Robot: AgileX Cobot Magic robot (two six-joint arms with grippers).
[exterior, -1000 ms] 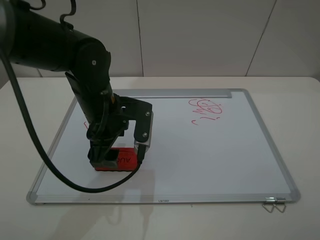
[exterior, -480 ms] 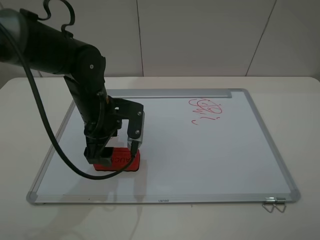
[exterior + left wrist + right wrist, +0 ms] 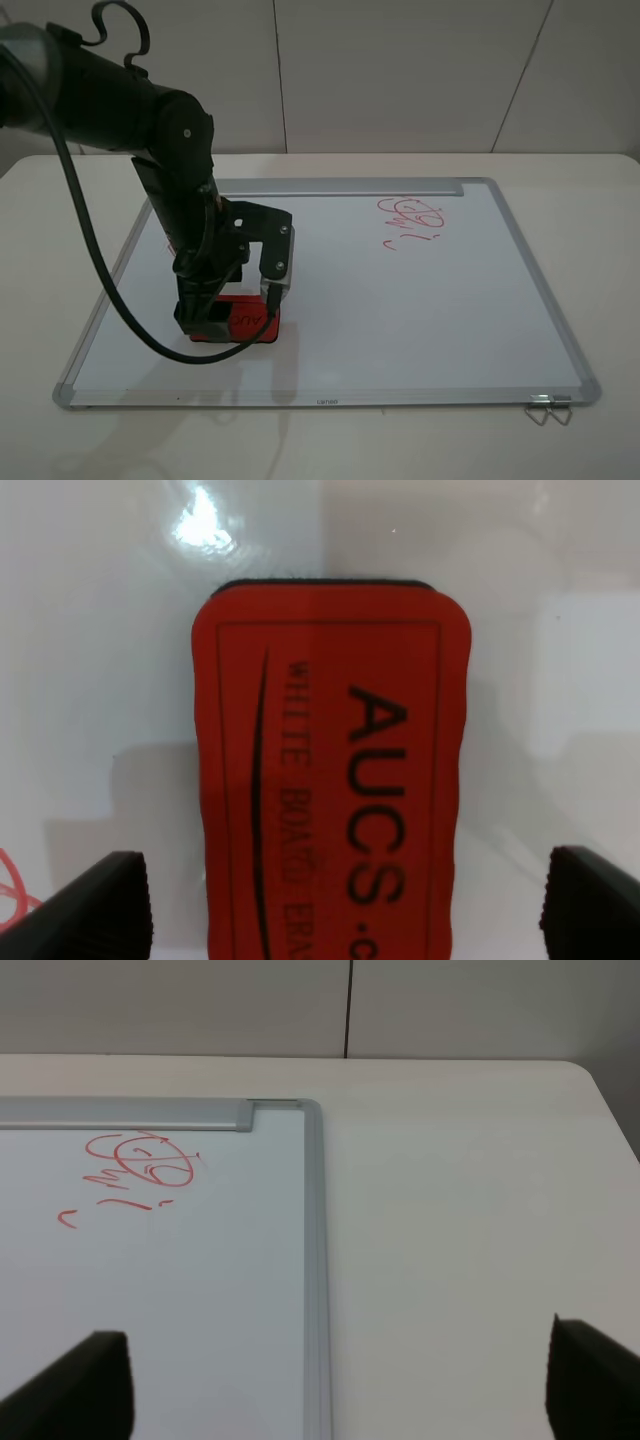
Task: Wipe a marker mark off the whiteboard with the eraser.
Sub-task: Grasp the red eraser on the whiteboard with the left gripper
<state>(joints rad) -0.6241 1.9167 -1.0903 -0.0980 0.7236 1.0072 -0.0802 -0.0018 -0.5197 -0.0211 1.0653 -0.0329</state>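
The red eraser point(image 3: 240, 320) with black lettering lies flat on the near left of the whiteboard point(image 3: 420, 320). My left gripper point(image 3: 238, 305) hangs over it, open. In the left wrist view the eraser point(image 3: 330, 770) sits between the two black fingertips point(image 3: 100, 905) with a gap on each side. The boxy marker mark is mostly hidden behind the left arm; only a few red strokes point(image 3: 8, 885) show at the wrist view's edge. My right gripper point(image 3: 345, 1390) is open over the bare table, beside the board's frame, with nothing in it.
A curly red scribble point(image 3: 410, 218) with short dashes sits at the board's far right, also in the right wrist view point(image 3: 140, 1165). The silver tray strip point(image 3: 350, 186) runs along the far edge. Wire hooks point(image 3: 548, 408) stick out at the near right corner. A black cable loops from the left arm.
The left arm shifted a little left, then slightly back right, staying over the eraser. The eraser has stayed in about the same spot.
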